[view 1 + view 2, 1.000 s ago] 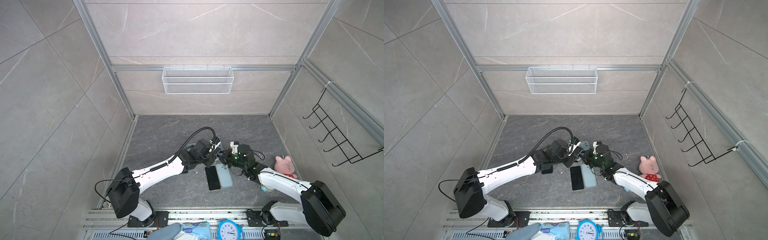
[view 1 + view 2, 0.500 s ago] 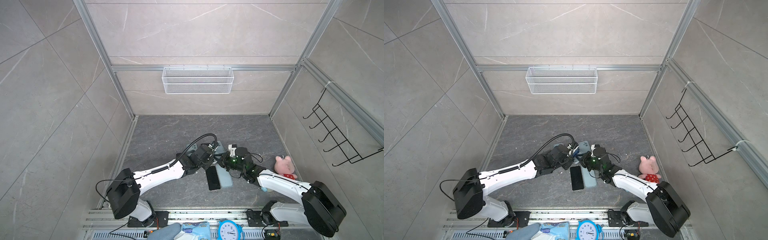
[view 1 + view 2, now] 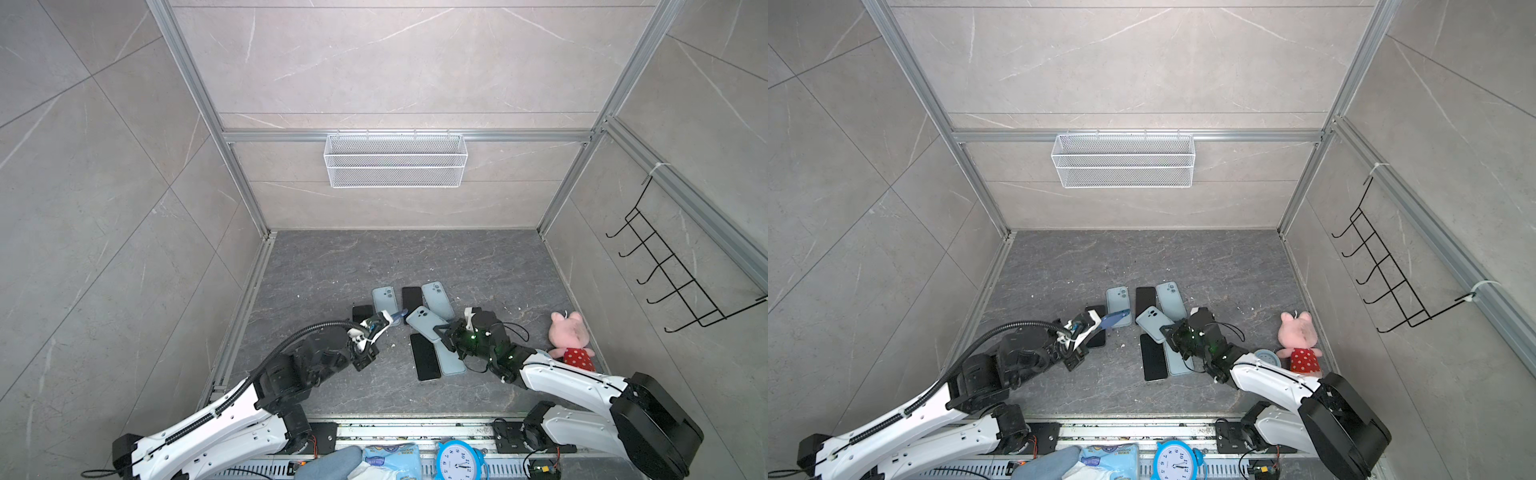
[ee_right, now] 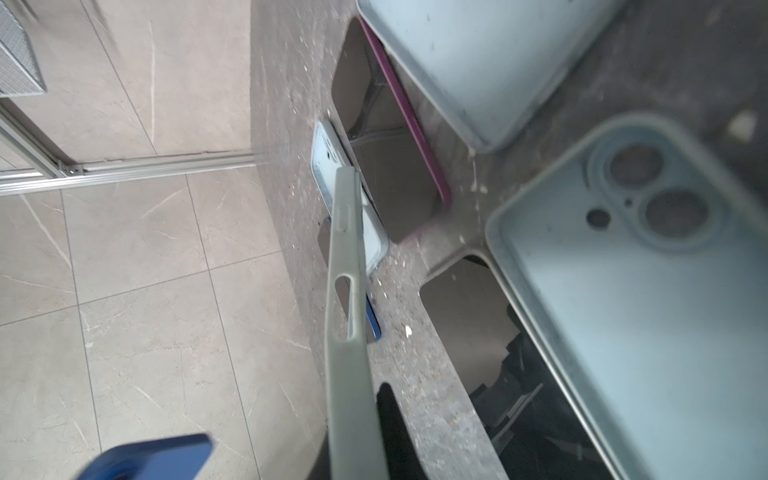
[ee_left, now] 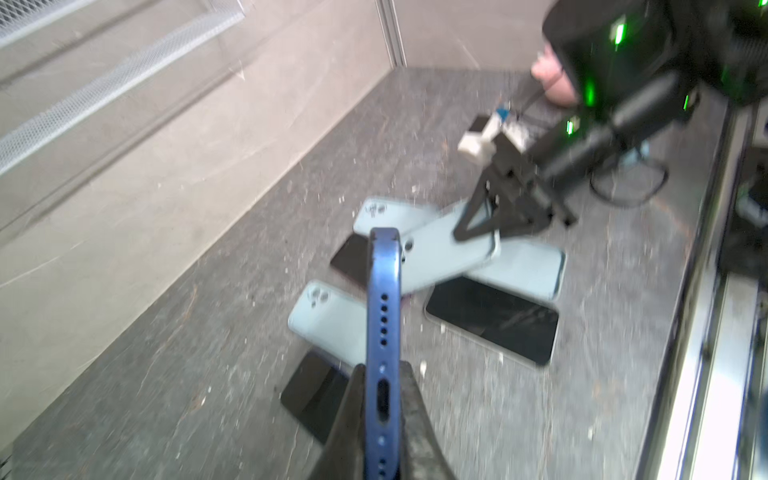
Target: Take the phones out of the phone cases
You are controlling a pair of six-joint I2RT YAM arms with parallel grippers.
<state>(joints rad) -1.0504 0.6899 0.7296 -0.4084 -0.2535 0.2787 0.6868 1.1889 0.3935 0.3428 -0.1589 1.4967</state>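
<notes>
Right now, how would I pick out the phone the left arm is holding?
Look at the dark stone floor, at the spot where both arms meet. There the left arm's tool grips the blue phone, lifted above the floor on its edge. It alone is deep blue; its neighbours are pale cases or black screens.

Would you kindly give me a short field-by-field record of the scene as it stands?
left gripper: shut on blue phone
right gripper: shut on pale case
phone versus case: apart, phone fully out
floor: other phones and other cases lying flat
plush: on floor beside right arm
</notes>
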